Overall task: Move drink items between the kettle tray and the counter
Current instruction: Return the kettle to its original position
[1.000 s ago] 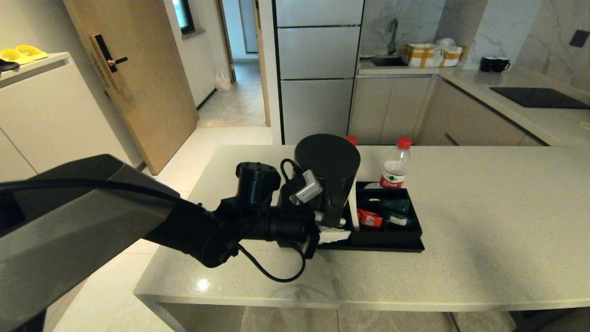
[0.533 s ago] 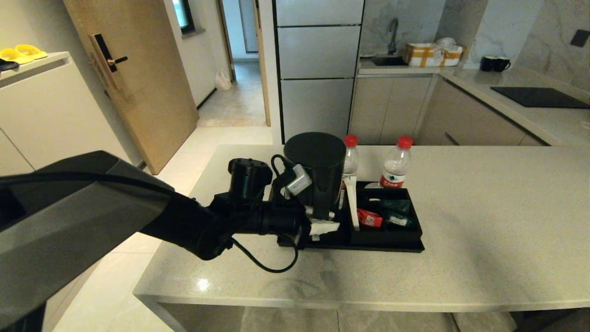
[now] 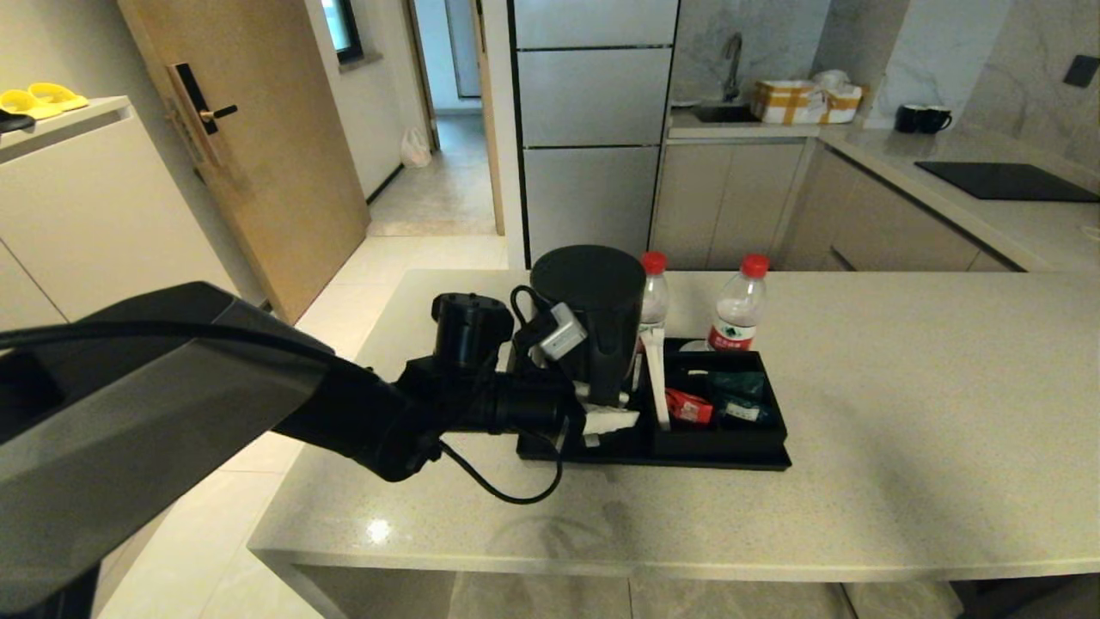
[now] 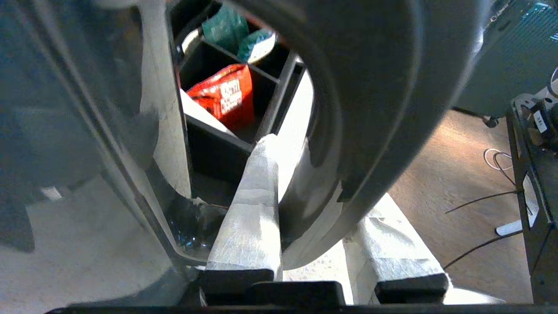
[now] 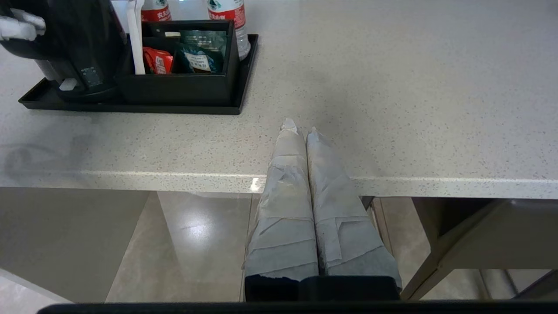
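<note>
Left wrist view: left gripper pinches the handle of the tall matte black cylindrical kettle over the flat black tray; likely rigid, heavy if filled; right gripper pressed together, idle.

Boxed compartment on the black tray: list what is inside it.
In the black tray's boxed compartment lie a red sachet and dark green sachets, one showing a white patch. Its near wall hides the floor and anything lying flat beneath them.
</note>
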